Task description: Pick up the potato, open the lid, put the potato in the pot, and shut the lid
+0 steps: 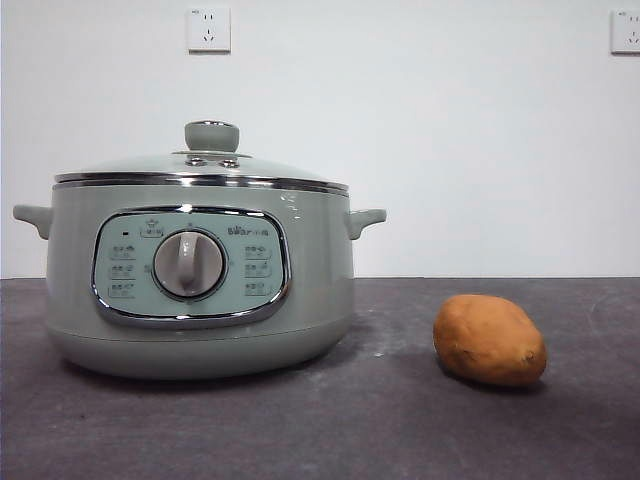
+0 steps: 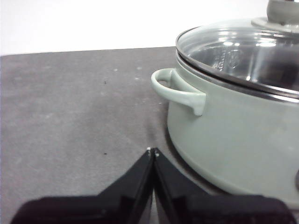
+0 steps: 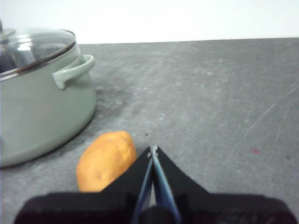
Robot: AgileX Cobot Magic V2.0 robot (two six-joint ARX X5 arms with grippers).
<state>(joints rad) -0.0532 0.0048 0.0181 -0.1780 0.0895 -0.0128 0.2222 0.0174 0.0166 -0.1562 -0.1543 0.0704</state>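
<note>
- The potato [image 1: 490, 340], oval with orange-brown skin and a few dark spots, lies on the dark grey table [image 1: 380, 420], beside the pot [image 1: 200, 290] and clearly apart from it, with bare table between the two.
- The right gripper [image 3: 153, 149] is the nearer tool: in its wrist view the potato sits just beside the black jaws, close to the tips, on the side toward the pot.
- The right jaws are pressed together at the tips and hold nothing.
- In that wrist view the potato's long axis runs slantwise from near the jaw tips back toward the gripper body. The jaws would likely need to spread, shift sideways over it, and close across its narrow width.
- The left gripper [image 2: 153, 151] waits on the far side of the pot from the potato, near one of its side handles [image 2: 180, 88]. Its jaws are also pressed together and empty.
- The glass lid [image 1: 205, 165] with its chrome rim is seated on the pot, its sage-green knob [image 1: 211, 135] upright at the centre. The left gripper looks better placed to lift it.
- Nothing stands between the right gripper and the potato. The pot's wall is near, so a wide sideways swing could brush it.
- Two wall sockets [image 1: 208, 30] show on the white wall behind.
</note>
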